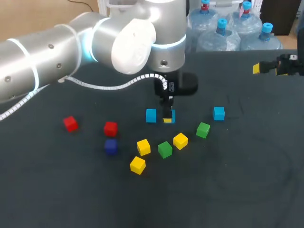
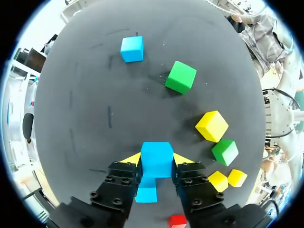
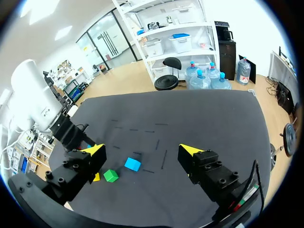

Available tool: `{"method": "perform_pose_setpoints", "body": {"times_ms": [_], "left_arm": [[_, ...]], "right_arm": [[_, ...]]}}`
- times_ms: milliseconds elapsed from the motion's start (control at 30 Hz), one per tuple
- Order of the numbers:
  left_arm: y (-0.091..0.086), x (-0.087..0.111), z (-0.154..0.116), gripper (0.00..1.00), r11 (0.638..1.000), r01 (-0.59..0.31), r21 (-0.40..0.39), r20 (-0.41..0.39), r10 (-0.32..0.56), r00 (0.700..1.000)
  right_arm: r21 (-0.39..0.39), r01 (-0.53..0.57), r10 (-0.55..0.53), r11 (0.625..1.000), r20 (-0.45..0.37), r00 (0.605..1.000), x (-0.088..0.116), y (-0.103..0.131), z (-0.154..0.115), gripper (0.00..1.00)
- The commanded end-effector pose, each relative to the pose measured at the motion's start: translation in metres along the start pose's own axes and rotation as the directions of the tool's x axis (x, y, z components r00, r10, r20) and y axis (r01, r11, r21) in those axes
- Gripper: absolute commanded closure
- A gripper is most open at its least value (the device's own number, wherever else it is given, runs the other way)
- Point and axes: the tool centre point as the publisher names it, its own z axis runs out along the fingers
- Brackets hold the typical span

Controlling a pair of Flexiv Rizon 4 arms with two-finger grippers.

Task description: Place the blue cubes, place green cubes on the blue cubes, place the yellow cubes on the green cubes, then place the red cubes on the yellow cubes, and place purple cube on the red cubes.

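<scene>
On the dark table (image 1: pixel 47 199), farthest left lies a red cube (image 1: pixel 70 123), then a second red cube (image 1: pixel 110 128) with the purple cube (image 1: pixel 110 146) just in front of it. Next come two more, the near yellow cube (image 1: pixel 137 165) and the upper yellow cube (image 1: pixel 143 147), close together but not touching. Near the middle a free blue cube (image 1: pixel 151 115) sits just beside the left gripper (image 1: pixel 167 118), which comes straight down from the left arm (image 1: pixel 47 52). Its fingers (image 2: pixel 183 159) press the held blue cube (image 2: pixel 156 159) from both sides; whether that cube rests on the table cannot be told. In front of it lie a green cube (image 1: pixel 165 149) and a third yellow cube (image 1: pixel 180 140), near each other. Further right are a second green cube (image 1: pixel 203 129) and, beyond it, a far blue cube (image 1: pixel 218 113). At the far right the right gripper (image 3: pixel 142 149) hangs above the table, its fingers spread wide.
</scene>
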Motion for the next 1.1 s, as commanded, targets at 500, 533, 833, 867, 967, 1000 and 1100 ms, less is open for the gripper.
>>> {"method": "perform_pose_setpoints", "body": {"times_ms": [500,533,833,867,967,1000,1100], "left_arm": [[0.023,0.006,0.009,1.0,1.0,0.018,0.014,-0.051,-0.017,0.999],[0.023,0.007,0.008,1.0,1.0,0.018,0.014,-0.052,-0.017,0.998],[0.025,0.012,0.008,1.0,1.0,0.023,0.013,-0.058,-0.022,0.998],[0.024,0.012,0.009,1.0,1.0,0.024,0.013,-0.057,-0.023,0.998],[0.024,0.013,0.011,1.0,0.999,0.029,0.018,-0.051,-0.028,0.998],[0.023,0.014,0.012,1.0,0.999,0.031,0.02,-0.046,-0.03,0.999],[0.023,0.014,0.013,1.0,0.999,0.034,0.022,-0.046,-0.033,0.998]], "right_arm": [[-0.003,0.001,-0.001,1.0,-0.001,1.0,0.0,-0.001,0.001,0.0],[-0.003,0.001,-0.001,1.0,-0.001,1.0,0.0,-0.001,0.001,0.0],[-0.003,0.001,-0.001,1.0,-0.001,1.0,0.0,-0.001,0.001,0.0],[-0.003,0.001,-0.001,1.0,-0.001,1.0,0.0,-0.001,0.001,0.0],[-0.003,0.001,-0.001,1.0,-0.001,1.0,0.0,-0.001,0.001,0.0],[-0.003,0.001,-0.001,1.0,-0.001,1.0,0.0,-0.001,0.001,0.0],[-0.003,0.001,-0.001,1.0,-0.001,1.0,0.0,-0.001,0.001,0.0]]}}
